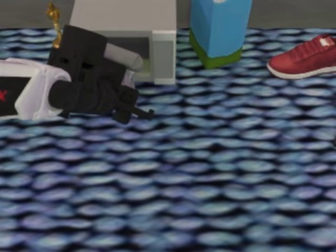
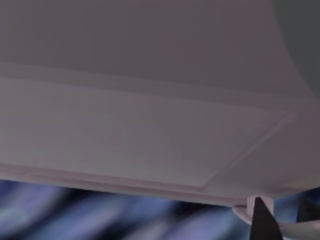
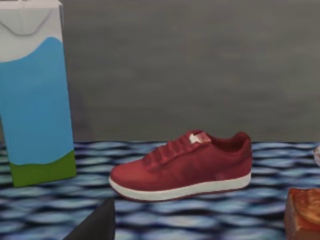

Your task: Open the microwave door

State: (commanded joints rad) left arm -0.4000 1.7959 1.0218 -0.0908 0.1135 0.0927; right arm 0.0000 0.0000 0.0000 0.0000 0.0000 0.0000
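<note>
jaws of left gripper beside microwave door, spread unclear.

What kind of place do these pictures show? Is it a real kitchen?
Probably not a real kitchen: it looks like a rendered test table. A microwave, a blue-and-green carton and a red shoe stand together on a blue woven-pattern surface, an odd mix. The left gripper works in front of the microwave.

The left gripper lies low over the blue woven table, its dark fingers pointing right. Just behind it stands the microwave, the arm covering most of its front. Farther right of the gripper stand a blue-and-green carton and a red shoe.
</note>
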